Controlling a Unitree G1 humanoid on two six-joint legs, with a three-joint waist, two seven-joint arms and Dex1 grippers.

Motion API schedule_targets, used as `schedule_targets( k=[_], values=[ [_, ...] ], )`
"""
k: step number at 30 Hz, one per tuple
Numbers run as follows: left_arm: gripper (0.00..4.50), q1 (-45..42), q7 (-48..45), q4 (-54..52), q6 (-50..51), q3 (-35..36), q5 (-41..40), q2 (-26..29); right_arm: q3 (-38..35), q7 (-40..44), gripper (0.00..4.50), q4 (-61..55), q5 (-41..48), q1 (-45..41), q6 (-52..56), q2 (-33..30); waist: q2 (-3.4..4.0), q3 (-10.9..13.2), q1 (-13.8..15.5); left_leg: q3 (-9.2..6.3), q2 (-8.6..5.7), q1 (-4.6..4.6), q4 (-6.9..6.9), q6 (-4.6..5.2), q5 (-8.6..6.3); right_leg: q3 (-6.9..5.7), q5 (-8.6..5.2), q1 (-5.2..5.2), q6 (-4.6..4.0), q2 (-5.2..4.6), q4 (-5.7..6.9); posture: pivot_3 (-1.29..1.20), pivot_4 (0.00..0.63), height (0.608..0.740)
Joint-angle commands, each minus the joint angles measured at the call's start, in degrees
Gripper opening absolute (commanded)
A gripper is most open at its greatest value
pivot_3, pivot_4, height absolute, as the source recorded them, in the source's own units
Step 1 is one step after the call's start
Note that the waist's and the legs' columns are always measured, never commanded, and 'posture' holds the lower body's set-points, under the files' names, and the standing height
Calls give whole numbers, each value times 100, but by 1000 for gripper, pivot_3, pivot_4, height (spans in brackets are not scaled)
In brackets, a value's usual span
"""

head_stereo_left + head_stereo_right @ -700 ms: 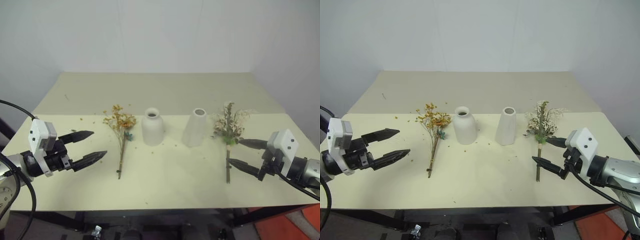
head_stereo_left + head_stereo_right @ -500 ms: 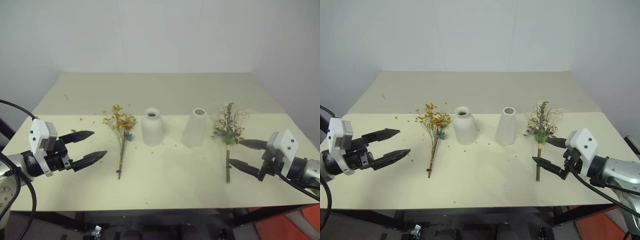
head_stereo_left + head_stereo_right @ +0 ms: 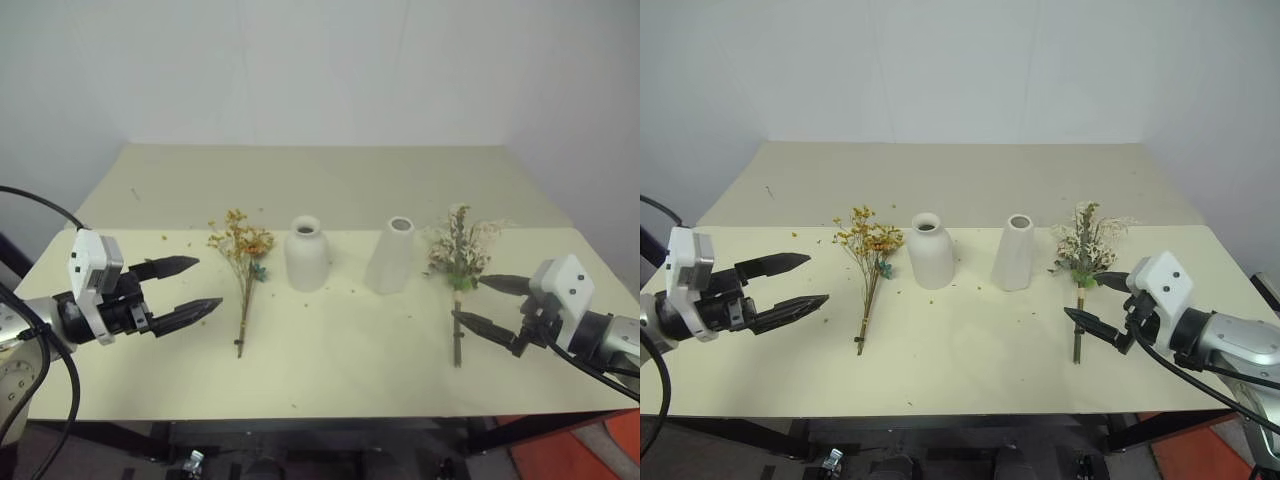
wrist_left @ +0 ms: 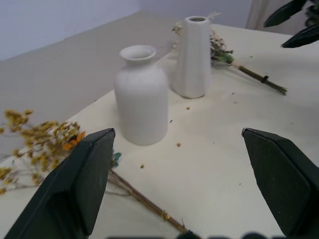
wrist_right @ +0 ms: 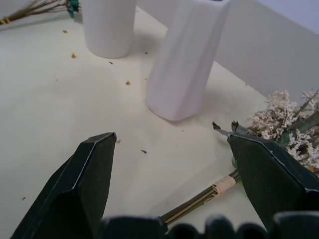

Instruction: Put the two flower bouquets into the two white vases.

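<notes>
Pale yellow, the table (image 3: pixel 330 190) carries four things in a row across its middle, with small crumbs of dried petals scattered around them. Nearest the left edge lies the yellow bouquet (image 3: pixel 244 262), flat on the table, its orange-yellow blooms and a teal flower pointing toward the far edge and its thin stems toward the near edge. Just beside its blooms stands the round vase (image 3: pixel 306 254), upright, with a short narrow neck. A little further toward the right edge stands the cone vase (image 3: pixel 391 256), also upright and apart from the round one. Just beyond it lies the cream bouquet (image 3: pixel 460 250), flat, with green sprigs among pale blooms toward the far edge and a banded stem running toward the near edge.

The left hand (image 3: pixel 186 287) hovers above the table by the left edge, released, its two black fingers spread wide and aimed toward the yellow bouquet, holding nothing and touching nothing. The right hand (image 3: pixel 486 305) is by the right edge, likewise released with its fingers wide apart; they point toward the cream bouquet's stem from the right, without clasping it. Neither bouquet is in a vase.
</notes>
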Motion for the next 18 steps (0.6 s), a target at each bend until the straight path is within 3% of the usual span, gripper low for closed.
schedule_targets(
  k=[1, 8, 12, 18],
  values=[
    [4458, -540, -155, 170, 190, -276, -125, 215, 157, -725, 4231, -274, 12, -407, 1054, -50, 0, 0, -2, 0, 0, 0, 0, 0, 0, 0, 0, 0, 1, 0, 0, 0, 150, 740],
    [4458, -1905, -625, 807, 402, -1039, -1, 337, 559, -2111, 4231, -41, 76, -1760, 3654, 384, -1, 0, -12, -3, 0, -2, -1, 1, 0, 0, 14, -3, 23, 3, 2, 0, 150, 740],
    [4458, -2869, -994, 1297, 268, -1769, 315, 136, 523, -2704, 4231, 643, -36, -2857, 5292, 1068, -1, 0, -12, -4, -4, -9, 1, 1, 1, 0, 20, -8, 30, 3, 0, 0, 150, 740],
    [4458, -3663, -1279, 1750, 72, -2309, 629, -324, 904, -3200, 4231, 1401, -574, -3343, 5669, 1487, 0, 0, -2, -7, -4, -18, -4, 10, -4, -3, 19, -11, 30, 3, -4, 0, 150, 740]
  ],
)
